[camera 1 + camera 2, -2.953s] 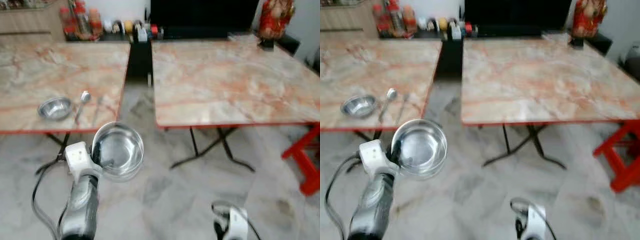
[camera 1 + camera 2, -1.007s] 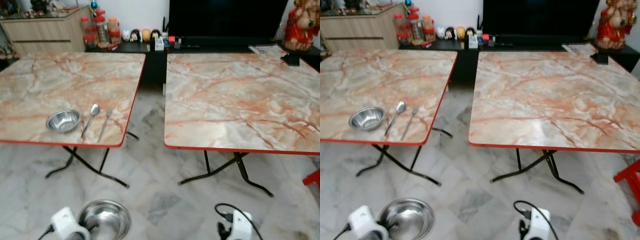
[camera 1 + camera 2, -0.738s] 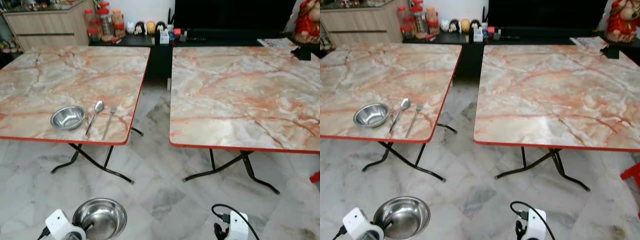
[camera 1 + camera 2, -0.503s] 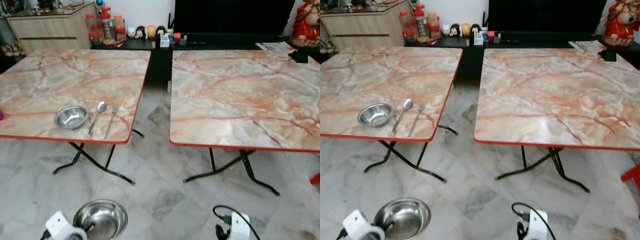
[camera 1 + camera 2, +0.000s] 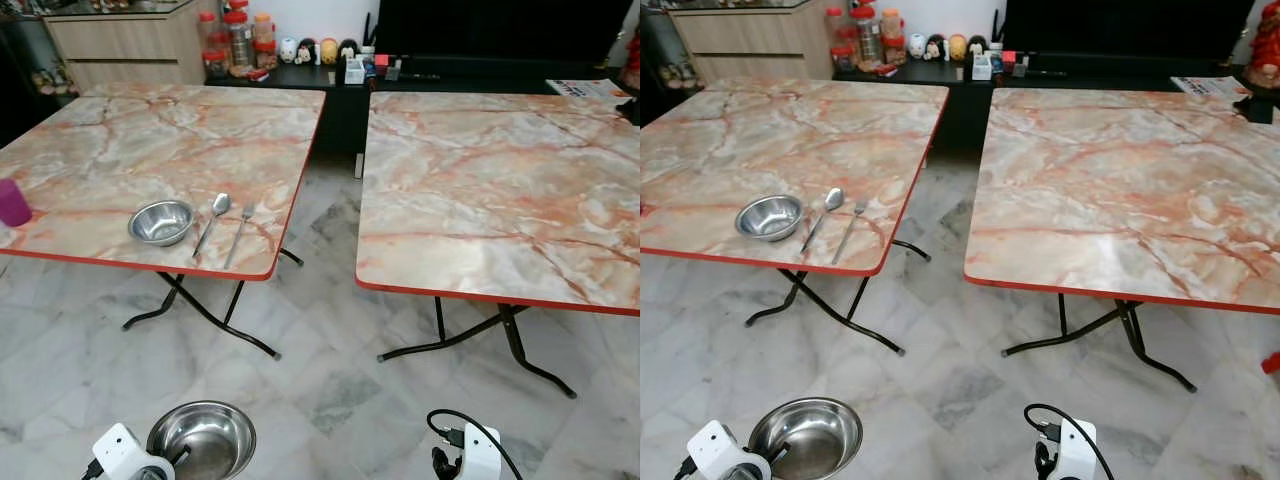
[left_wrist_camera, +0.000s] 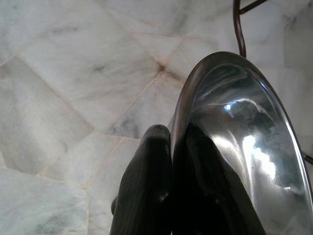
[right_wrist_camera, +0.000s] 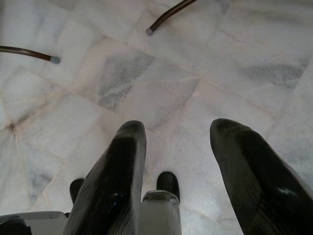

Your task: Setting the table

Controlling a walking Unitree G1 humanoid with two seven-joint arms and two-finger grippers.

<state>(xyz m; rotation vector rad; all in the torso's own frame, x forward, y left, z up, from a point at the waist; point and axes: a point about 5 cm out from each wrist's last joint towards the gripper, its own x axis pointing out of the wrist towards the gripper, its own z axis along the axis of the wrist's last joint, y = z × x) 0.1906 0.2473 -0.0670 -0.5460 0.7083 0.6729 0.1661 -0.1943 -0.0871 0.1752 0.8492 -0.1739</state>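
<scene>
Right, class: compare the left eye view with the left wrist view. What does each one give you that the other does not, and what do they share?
The left eye view adds the left table and the right table, with a small bowl, spoon and fork near the left table's front edge, and a purple cup at its side. The left wrist view adds the left gripper shut on the large bowl's rim. Both share the large bowl and the marble floor.

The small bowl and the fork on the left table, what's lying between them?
A spoon lies between the small bowl and the fork, seen in both eye views.
</scene>
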